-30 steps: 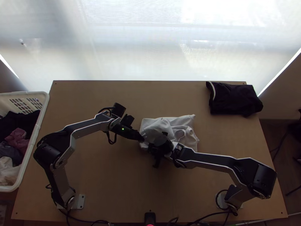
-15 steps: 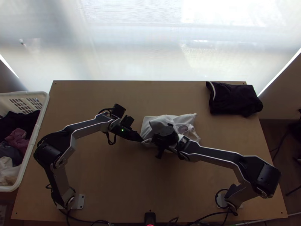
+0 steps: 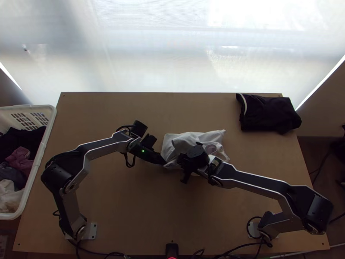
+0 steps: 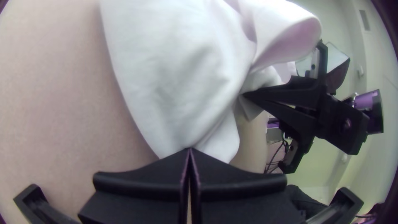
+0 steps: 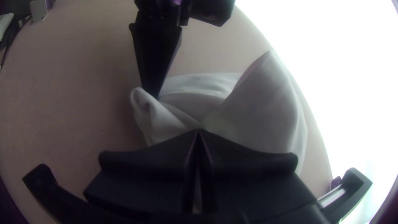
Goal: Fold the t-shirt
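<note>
Wooden table (image 3: 129, 203) before you, you see the white basket (image 3: 51, 129) at its left edge, then your left gripper (image 3: 164, 163) pinched on a corner of the white t-shirt (image 3: 198, 137), rumpled mid-table, your right gripper (image 3: 189, 160) pinched on another part, and a folded dark garment (image 3: 269, 114) far right.

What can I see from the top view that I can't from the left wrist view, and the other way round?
Top view: a white laundry basket holding clothes, and a dark folded garment at the table's far right corner.

Left wrist view: a pale wall of the room, and the left claw's two fingers seen side by side, closed on the shirt's edge.

Both: the wooden table, the bunched white t-shirt, and both claws at it, the right claw included.
</note>
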Robot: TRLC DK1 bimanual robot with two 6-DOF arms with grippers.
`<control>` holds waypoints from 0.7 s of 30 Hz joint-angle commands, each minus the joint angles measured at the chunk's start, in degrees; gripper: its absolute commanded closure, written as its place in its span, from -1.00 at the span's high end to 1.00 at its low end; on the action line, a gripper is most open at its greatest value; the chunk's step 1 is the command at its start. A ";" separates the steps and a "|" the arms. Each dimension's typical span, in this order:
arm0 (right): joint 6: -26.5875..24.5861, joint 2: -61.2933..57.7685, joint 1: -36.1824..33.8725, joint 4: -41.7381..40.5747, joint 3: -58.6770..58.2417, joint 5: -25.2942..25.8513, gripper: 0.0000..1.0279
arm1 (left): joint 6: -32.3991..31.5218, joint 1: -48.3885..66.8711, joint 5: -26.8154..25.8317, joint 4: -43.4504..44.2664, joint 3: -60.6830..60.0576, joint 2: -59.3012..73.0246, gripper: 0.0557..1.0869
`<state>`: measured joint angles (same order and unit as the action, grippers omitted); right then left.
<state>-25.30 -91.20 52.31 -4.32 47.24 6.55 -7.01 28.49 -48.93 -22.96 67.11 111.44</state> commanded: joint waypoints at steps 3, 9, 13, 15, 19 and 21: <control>0.07 0.58 -2.74 0.36 -1.89 -0.04 -0.95 | 0.24 1.13 -0.03 0.02 1.18 1.15 -0.93; -1.77 -2.84 -7.14 -1.04 -2.86 -0.04 -0.95 | 0.59 1.30 0.24 -0.07 1.36 1.50 -0.93; -2.74 -1.17 -9.86 -1.31 -3.47 -0.04 -0.95 | 0.68 1.57 0.41 -0.15 1.62 1.68 -0.93; -2.83 1.11 -10.83 -1.31 -3.91 -0.04 -0.95 | 0.76 2.01 1.03 -0.24 1.97 1.68 -0.93; -3.27 5.68 -12.59 0.71 -4.97 -0.13 -0.95 | 0.85 2.53 1.55 -0.77 3.38 2.64 -0.93; -3.00 7.70 -12.76 2.12 -5.58 -0.13 -0.95 | 0.85 2.71 1.64 -1.03 4.17 2.82 -0.93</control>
<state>-27.94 -88.88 42.04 -4.80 43.24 6.61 -6.37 30.52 -47.90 -23.42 69.43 113.38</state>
